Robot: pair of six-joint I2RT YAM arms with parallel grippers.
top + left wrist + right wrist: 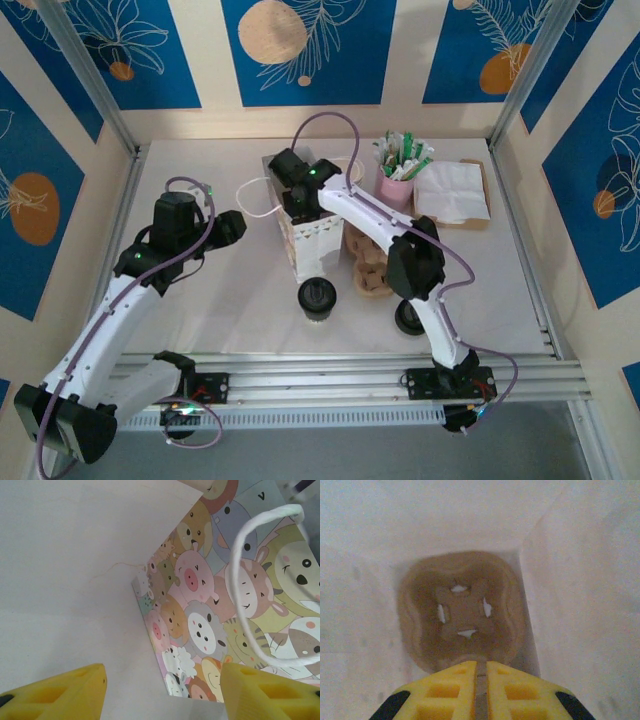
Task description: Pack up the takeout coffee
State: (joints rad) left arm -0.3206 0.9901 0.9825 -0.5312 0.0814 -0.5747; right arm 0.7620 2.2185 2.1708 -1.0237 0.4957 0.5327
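The right end effector (481, 680) hangs deep inside the bag (305, 240), its fingers drawn almost together with only a slit between them. Just ahead of and below it, a brown carrier (462, 615) lies flat on the bag floor, its near rim running under the fingertips. Whether that rim is pinched or let go I cannot tell.

The left end effector (162, 682) is released, fingers spread wide with nothing between them. The bag's printed side stands just ahead of it, and the white handle (260, 580) loops ahead and to its right.

Neither cup is packed. One coffee (318, 297) stands on the surface (250, 290) outside the bag, back toward the arm bases from the right end effector. The second coffee (410, 318) stands further to that end effector's right, close by its own arm.

The step in hand looks like seating the carrier. Next, the right end effector would need to let go fully and rise straight out without dragging the bag walls. It could then come down over the nearer lid, grip that cup and lower it upright into a carrier pocket. The left end effector is well placed to steady the bag.
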